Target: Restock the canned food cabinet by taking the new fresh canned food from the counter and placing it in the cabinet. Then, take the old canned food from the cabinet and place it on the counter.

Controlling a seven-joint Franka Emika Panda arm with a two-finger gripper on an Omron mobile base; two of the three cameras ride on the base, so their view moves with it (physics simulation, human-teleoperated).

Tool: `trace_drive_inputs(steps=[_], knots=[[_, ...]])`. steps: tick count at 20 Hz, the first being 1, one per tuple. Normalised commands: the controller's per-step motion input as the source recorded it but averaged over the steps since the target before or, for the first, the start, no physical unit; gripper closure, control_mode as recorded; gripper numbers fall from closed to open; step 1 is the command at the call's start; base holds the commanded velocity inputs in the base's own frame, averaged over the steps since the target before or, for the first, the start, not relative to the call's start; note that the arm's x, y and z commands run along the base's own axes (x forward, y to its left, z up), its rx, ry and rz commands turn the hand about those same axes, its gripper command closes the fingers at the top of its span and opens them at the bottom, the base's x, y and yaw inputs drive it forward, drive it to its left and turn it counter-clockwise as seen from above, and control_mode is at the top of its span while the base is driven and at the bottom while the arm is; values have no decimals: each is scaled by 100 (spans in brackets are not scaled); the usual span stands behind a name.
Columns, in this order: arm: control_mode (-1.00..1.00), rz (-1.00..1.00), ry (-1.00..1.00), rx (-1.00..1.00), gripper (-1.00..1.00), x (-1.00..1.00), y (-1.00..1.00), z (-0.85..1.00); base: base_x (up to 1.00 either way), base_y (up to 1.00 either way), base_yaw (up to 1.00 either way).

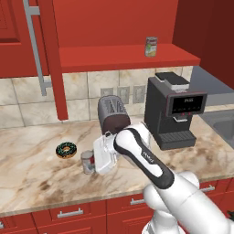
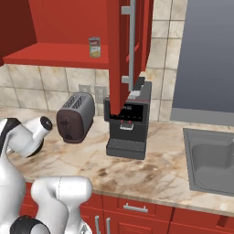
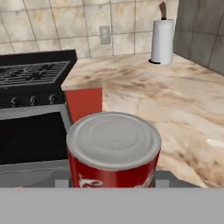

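Closest to the hand camera stood the red tin [image 3: 113, 148], silver top up and upright, with the grey fingers [image 3: 164, 178] pressed to its two sides, so the gripper [image 3: 113, 181] was closed on it and held it. From the left base view the tin [image 1: 86, 161] looked to be low at the counter [image 1: 36, 178], near the front edge. Whether its base already touched the stone could not be told. A doughnut [image 1: 66, 150] lay just beside it to the left and a toaster [image 1: 113, 114] stood behind it. The green tin [image 1: 151, 46] already stood on the cabinet [image 1: 128, 57] shelf above the coffee machine [image 1: 173, 114], well apart from the arm. By that, the step in hand was judged to be the last one: setting the old tin down and letting go. To do it well, the hand should have lowered until the base sat flat on the stone, kept the tin upright, then spread the jaws fully before any other motion. A partial release could drag or tip so light a can. The retreat was best made straight back along the fingers and then upward, away from the doughnut and toaster. Beyond the tin the hand view showed more counter [image 3: 175, 109], a stove [image 3: 30, 74] to one side and a paper towel roll [image 3: 162, 41] at the tiled wall, none of them in the way.
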Motion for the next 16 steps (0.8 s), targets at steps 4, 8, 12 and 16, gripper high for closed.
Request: trace_drive_inputs(steps=[4, 8, 12, 16], knots=[[-100, 7, -2, -2, 100, 36, 49, -51, 0, 0, 0], [-100, 0, 1, 0, 100, 60, 50, -43, 0, 0, 0], [-100, 0, 4, -3, 100, 68, 44, -58, 0, 0, 0], [-100, 0, 5, -4, -100, 68, 15, -58, 0, 0, 0]])
